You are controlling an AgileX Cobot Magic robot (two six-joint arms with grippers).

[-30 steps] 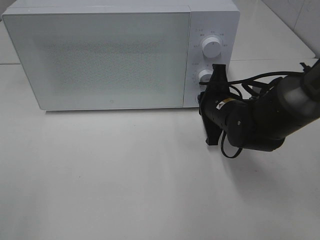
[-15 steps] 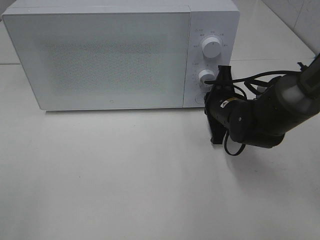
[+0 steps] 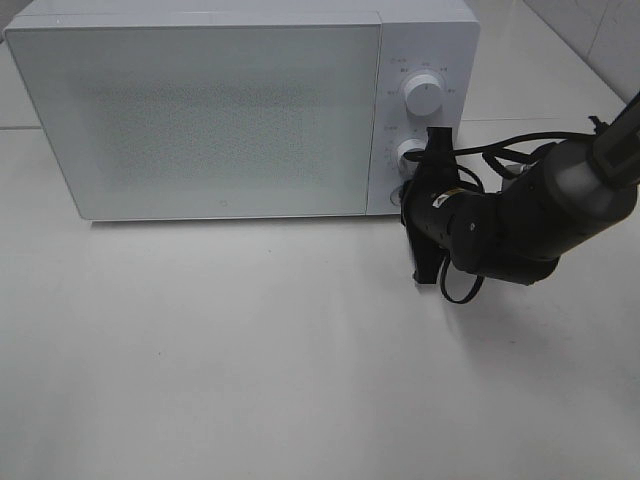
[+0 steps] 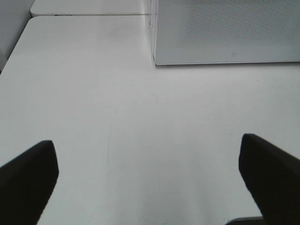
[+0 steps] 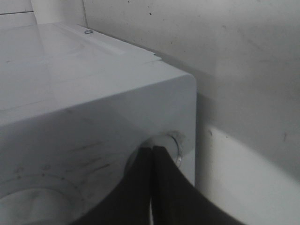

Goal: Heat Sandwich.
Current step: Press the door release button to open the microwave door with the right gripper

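Observation:
The sandwich is out of view. The white microwave (image 3: 200,110) stands at the back of the table with its door closed. My right gripper (image 3: 408,195) is shut, its tips at the small round button (image 3: 400,197) low on the control panel, below the two knobs. The right wrist view shows the closed gripper (image 5: 152,149) meeting that round button (image 5: 177,146) at the microwave's (image 5: 70,93) corner. My left gripper (image 4: 150,183) is open over the bare table, with nothing between its fingers (image 4: 28,178), and the microwave's lower front (image 4: 225,33) is ahead of it. The exterior view does not show the left arm.
The upper knob (image 3: 424,96) and the lower knob (image 3: 409,152) sit on the panel right of the door. The right arm's black cables (image 3: 510,160) hang beside the microwave. White tabletop (image 3: 250,350) stretches in front, with a tiled wall (image 3: 600,30) behind.
The right gripper drew slightly back and to the right from the panel, then returned to the round button. The left gripper stays open and still.

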